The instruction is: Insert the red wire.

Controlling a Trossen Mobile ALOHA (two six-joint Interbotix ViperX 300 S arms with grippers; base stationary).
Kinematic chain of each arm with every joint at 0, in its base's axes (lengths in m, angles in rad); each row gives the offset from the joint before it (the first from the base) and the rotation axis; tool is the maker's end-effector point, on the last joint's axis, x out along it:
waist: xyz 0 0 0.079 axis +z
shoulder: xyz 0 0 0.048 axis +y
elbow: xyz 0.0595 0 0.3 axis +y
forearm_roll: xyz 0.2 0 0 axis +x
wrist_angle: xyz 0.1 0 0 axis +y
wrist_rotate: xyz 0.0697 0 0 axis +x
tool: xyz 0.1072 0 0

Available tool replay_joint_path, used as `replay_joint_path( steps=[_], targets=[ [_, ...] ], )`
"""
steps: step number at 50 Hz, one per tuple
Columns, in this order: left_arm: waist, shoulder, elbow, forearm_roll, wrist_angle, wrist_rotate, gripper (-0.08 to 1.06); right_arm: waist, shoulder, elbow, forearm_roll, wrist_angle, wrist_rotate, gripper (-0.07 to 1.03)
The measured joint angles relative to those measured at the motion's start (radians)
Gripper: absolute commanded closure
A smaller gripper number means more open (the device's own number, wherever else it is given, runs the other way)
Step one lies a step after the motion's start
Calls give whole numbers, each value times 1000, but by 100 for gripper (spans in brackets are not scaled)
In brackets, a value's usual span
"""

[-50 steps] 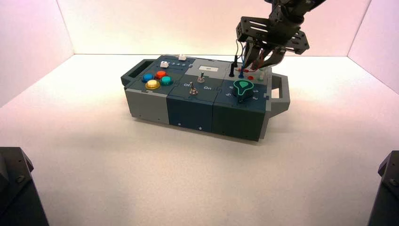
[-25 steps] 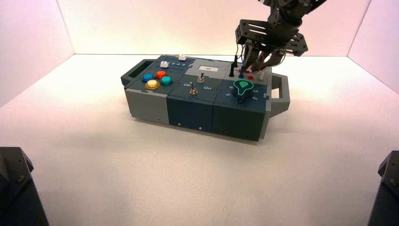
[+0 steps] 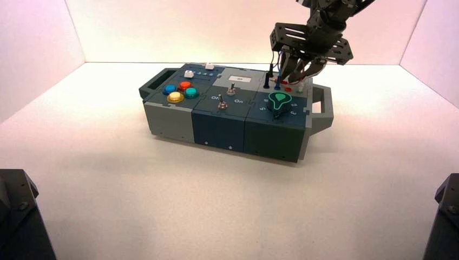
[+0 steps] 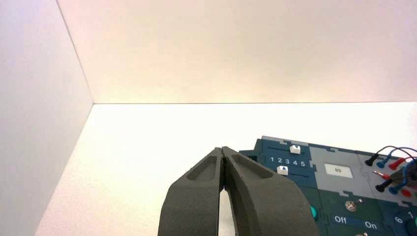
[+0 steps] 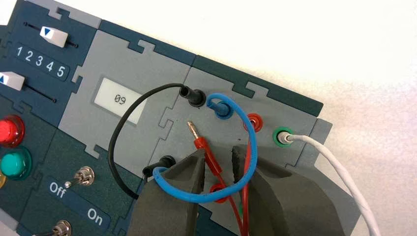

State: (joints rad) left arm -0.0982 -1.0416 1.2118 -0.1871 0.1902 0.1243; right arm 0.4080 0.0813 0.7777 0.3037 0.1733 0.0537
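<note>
The right gripper [image 3: 294, 76] hangs fingers-down in the upper right of the high view, its arm [image 3: 332, 19] coming in from the top edge. In the right wrist view its fingers [image 5: 179, 184] stand apart at the lower middle. The left gripper [image 4: 222, 150] idles at the lower middle of its wrist view, fingertips together, pointing up the frame.

The plug [image 5: 208, 155] looks like glossy plastic — its tip smooth, shiny metal. The box [image 5: 133, 64] seems matt plastic, slightly grainy. Near its far edge, the blue wire [image 5: 248, 132] is smooth and rubbery — the switches [image 5: 83, 176] bare, shiny metal.
</note>
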Motion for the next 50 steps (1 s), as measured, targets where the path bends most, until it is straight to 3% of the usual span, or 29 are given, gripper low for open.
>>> replay_joint_path(
  steps=[50],
  targets=[
    [0, 0, 0, 0, -5, 0, 101, 15, 14, -8, 2, 17, 2, 68]
  ],
)
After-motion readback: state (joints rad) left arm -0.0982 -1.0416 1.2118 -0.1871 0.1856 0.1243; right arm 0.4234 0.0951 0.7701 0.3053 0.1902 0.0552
